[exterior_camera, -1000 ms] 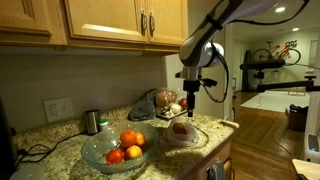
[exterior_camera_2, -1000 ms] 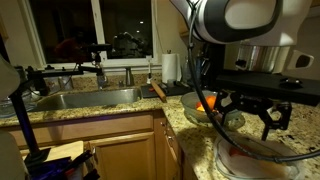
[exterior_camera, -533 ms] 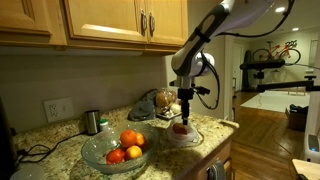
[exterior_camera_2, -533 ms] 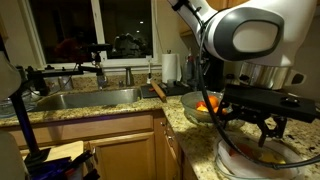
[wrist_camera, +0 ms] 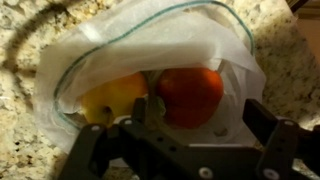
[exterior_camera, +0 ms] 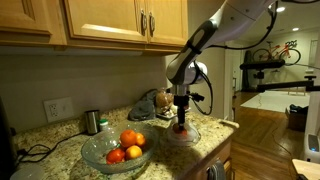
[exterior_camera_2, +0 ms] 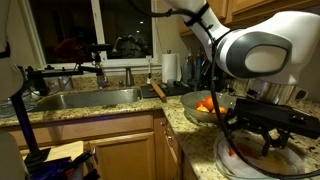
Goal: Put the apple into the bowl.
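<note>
The red apple (wrist_camera: 190, 93) lies in a soft white bag (wrist_camera: 90, 55) beside a yellow fruit (wrist_camera: 113, 98). My gripper (wrist_camera: 207, 125) is open and lowered over the bag, one finger on each side of the apple, not closed on it. In an exterior view the gripper (exterior_camera: 181, 124) reaches down into the bag (exterior_camera: 196, 135) at the counter's corner. The clear glass bowl (exterior_camera: 98, 152) stands to the bag's left and holds orange fruits and a reddish one. It also shows in the other exterior view (exterior_camera_2: 190, 110), behind the gripper (exterior_camera_2: 255, 140).
A metal cup (exterior_camera: 92, 121) and a bag of produce (exterior_camera: 160, 102) stand behind the bowl by the wall. A sink (exterior_camera_2: 85, 97) and a paper towel roll (exterior_camera_2: 172, 68) lie further along the counter. The white bag sits close to the counter's edge.
The arm has come down from above the bag until the open fingers sit in it around the apple. The fruits and bowl have not moved.
</note>
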Motion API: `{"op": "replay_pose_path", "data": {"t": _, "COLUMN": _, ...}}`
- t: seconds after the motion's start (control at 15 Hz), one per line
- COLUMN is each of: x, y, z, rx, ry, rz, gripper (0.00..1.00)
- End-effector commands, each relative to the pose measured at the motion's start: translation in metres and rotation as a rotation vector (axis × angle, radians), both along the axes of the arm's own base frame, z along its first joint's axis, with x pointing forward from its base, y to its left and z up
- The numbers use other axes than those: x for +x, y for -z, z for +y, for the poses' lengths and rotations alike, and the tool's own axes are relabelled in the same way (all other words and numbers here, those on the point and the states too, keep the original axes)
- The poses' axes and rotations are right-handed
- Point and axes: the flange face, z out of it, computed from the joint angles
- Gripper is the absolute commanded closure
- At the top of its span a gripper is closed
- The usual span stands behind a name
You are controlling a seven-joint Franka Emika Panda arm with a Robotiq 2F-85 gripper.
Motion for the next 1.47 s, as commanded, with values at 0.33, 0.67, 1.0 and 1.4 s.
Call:
{"op": "replay_pose_path", "data": {"t": 0.33, "x": 0.015, "y": 0.003, "z": -0.007, "rx": 0.055, "ry": -0.014, "rz": 0.013, "gripper": 0.00}}
{"op": "replay_pose_path", "data": {"t": 0.67, "x": 0.016, "y": 0.005, "z": -0.006, "rx": 0.067, "ry": -0.008, "rz": 0.060, "gripper": 0.00}}
{"op": "replay_pose_path", "data": {"t": 1.0, "x": 0.015, "y": 0.010, "z": -0.008, "rx": 0.079, "ry": -0.007, "rz": 0.078, "gripper": 0.00}}
{"op": "replay_pose_path", "data": {"t": 1.4, "x": 0.014, "y": 0.014, "z": -0.012, "rx": 0.086, "ry": -0.003, "rz": 0.096, "gripper": 0.00}}
